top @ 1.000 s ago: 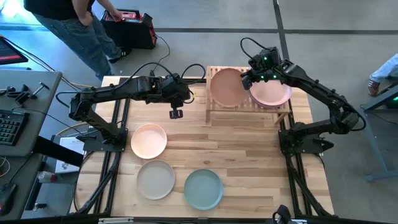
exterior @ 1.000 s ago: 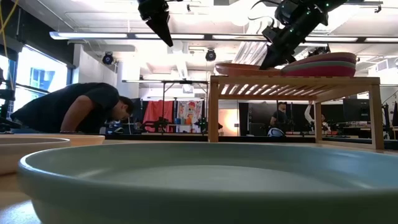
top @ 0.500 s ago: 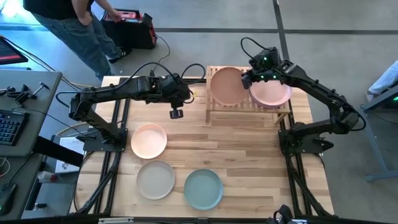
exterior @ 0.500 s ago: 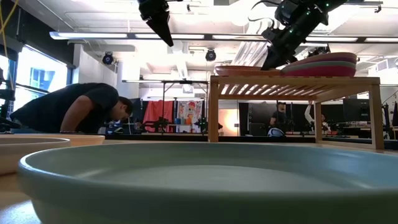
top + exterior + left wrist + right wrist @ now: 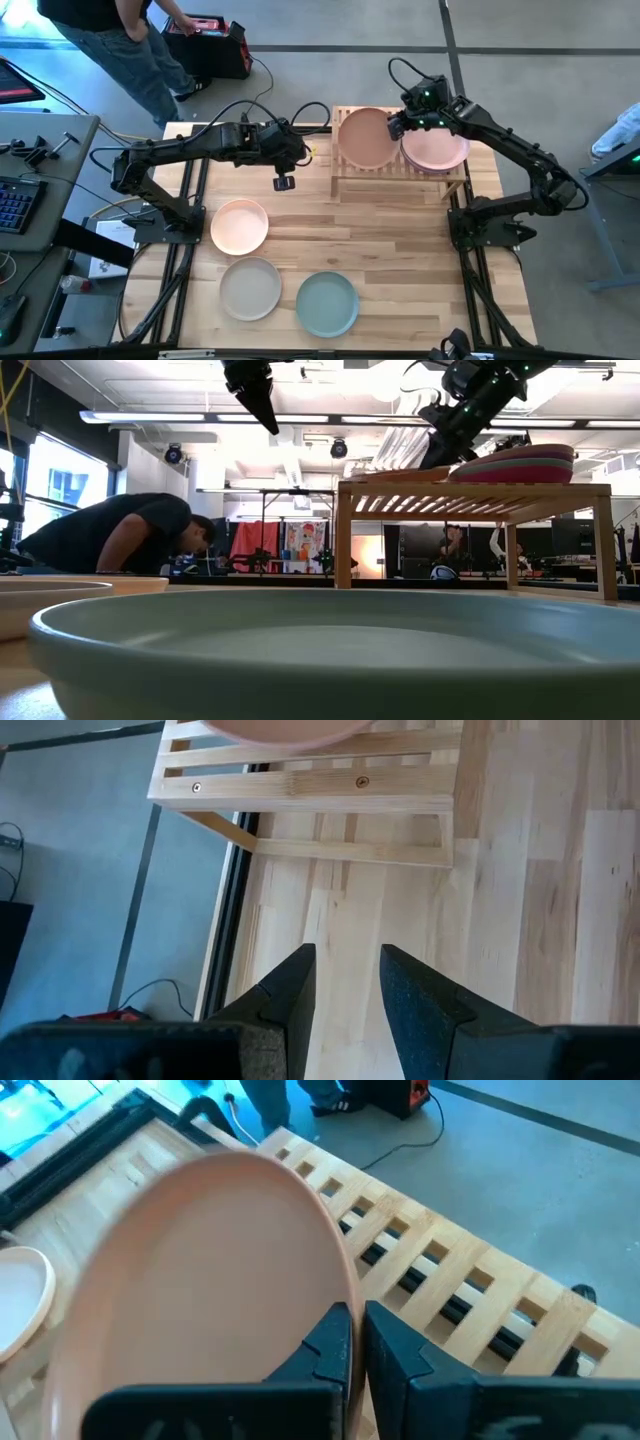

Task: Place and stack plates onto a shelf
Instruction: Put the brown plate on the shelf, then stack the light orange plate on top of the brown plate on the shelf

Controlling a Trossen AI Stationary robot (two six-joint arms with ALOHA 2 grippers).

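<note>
A dusty-peach plate lies on the left half of the wooden slatted shelf. My right gripper is shut at its right rim. A stack of pink and magenta plates fills the shelf's right half. A pale peach plate, a beige plate and a mint plate rest flat on the table. My left gripper hangs open over bare planks, left of the shelf. My right gripper pinches the dusty-peach plate's rim between its two fingers, on the side next to the pink stack. The fingers slant down from the table's right and far side. The plate's left part rests on the shelf slats.
A person bends over behind the table's far left corner. Bare planks lie between the shelf and the three plates near the front edge. The shelf stands on legs well above the tabletop.
The dusty-peach plate's raised side, by my right gripper, has sunk a little, so the plate lies flatter on the shelf. My left arm has kept still.
</note>
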